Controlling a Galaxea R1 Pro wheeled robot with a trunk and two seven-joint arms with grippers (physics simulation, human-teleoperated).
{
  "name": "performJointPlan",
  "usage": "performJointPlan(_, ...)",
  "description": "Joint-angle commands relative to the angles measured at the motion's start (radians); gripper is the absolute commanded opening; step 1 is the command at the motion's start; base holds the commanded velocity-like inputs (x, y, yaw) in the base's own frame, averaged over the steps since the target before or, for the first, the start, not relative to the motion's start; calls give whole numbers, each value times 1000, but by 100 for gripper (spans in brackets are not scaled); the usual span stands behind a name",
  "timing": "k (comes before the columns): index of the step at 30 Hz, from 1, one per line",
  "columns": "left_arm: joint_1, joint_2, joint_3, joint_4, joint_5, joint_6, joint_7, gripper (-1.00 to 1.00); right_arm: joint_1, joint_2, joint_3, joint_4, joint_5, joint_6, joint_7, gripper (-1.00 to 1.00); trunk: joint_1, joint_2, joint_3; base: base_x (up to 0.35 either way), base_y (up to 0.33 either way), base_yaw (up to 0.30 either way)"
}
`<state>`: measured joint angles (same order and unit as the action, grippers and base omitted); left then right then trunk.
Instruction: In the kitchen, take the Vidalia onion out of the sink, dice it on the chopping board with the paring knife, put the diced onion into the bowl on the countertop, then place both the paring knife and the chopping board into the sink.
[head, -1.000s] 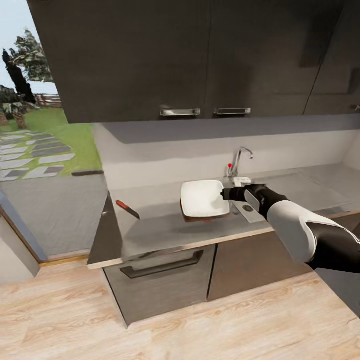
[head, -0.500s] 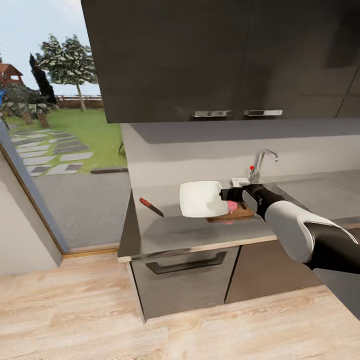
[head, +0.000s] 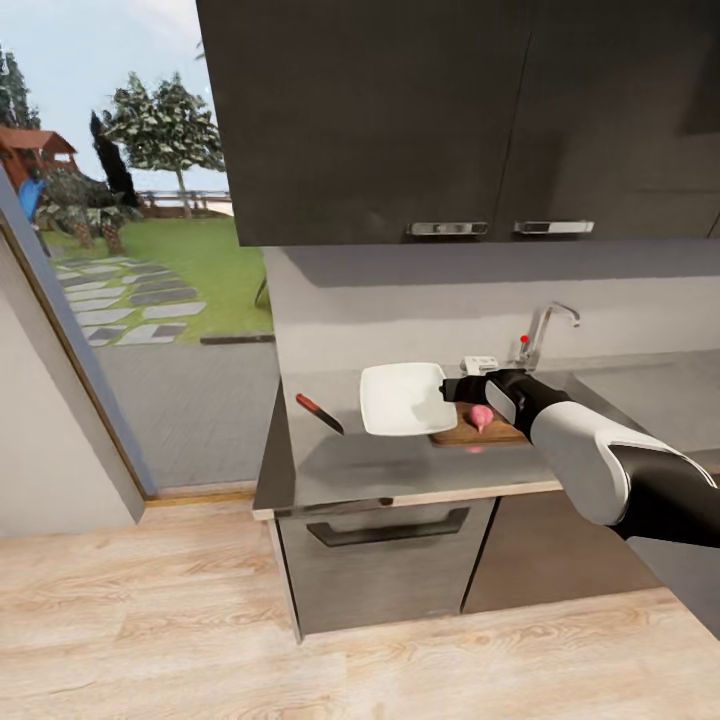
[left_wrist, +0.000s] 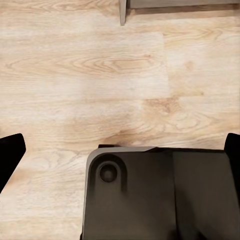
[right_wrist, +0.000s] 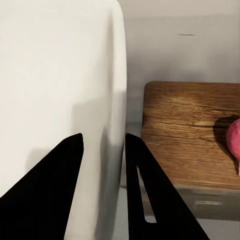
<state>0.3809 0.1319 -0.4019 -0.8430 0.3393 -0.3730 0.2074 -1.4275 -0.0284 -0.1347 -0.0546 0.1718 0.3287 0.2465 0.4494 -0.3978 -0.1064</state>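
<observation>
My right gripper (head: 447, 389) is shut on the right rim of the white bowl (head: 403, 398) and holds it over the grey countertop (head: 380, 465). In the right wrist view its fingers (right_wrist: 75, 155) straddle the bowl's edge (right_wrist: 112, 75). Just right of the bowl lies the wooden chopping board (head: 462, 432) (right_wrist: 185, 130) with the pink Vidalia onion (head: 482, 416) (right_wrist: 233, 140) on it. The red-handled paring knife (head: 320, 413) lies on the counter to the bowl's left. The chrome tap (head: 540, 335) stands behind my arm, which hides the sink basin. My left gripper (left_wrist: 122, 145) is open above the floor.
Dark wall cabinets (head: 450, 110) hang over the counter, and dark drawer fronts (head: 385, 560) sit below it. The counter ends at the left near a big window (head: 120, 300). The robot's dark base (left_wrist: 155, 195) sits on the wooden floor (left_wrist: 100, 65).
The camera has swung, so the counter slid right in the picture. The bowl in my right gripper came off the board to the left, uncovering the board and onion.
</observation>
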Motion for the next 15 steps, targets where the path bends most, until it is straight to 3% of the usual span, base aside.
performJointPlan(1, -1, 2, -6, -1, 6, -3, 8, 100, -1, 0, -13, -2, 9, 6, 5, -100, 1, -2, -3, 0, 0, 2)
performJointPlan(7, -1, 1, -5, 9, 6, -3, 8, 100, -1, -1, -14, 0, 9, 6, 4, -100, 1, -2, -11, 0, 43, 1)
performJointPlan(15, -1, 1, -5, 9, 7, -3, 8, 100, -1, -5, -14, 1, 9, 34, 5, -100, 1, -2, -23, 0, 260, 0)
